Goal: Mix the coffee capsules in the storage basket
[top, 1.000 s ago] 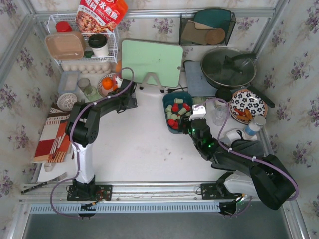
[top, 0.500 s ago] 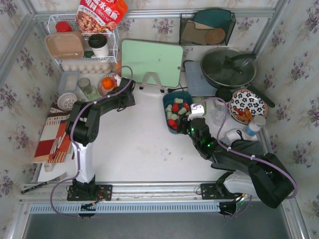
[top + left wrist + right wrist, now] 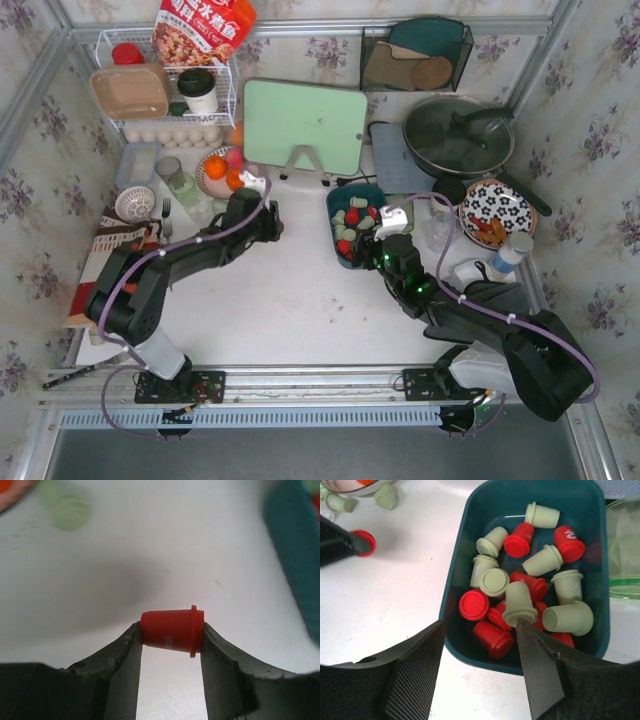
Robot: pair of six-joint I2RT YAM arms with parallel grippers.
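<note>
Setting: a white tabletop [image 3: 280, 310] enclosed by floral-patterned wall panels, with kitchen clutter along its far edge.
Storage basket: the dark teal rounded-rectangular plastic tub [image 3: 454, 587] stands right of the table's centre, directly ahead of the right arm.
Basket contents: bright red and pale mint green tapered coffee capsules [image 3: 520, 602] are heaped together. Some stand upright and some lie on their sides, with the two colours interleaved.
Left gripper [image 3: 170, 634]: the fingers are closed on a single red capsule [image 3: 167, 627]. It lies sideways between them with its flange to the right. The gripper hangs over bare tabletop, left of the tub and apart from it.
Right gripper [image 3: 480, 625]: the fingers are spread wide with nothing between them, poised over the near rim of the tub.
Loose pieces: a few mint green capsules [image 3: 386, 496] lie on the table near the plate of oranges [image 3: 215, 168], well apart from the tub.
</note>
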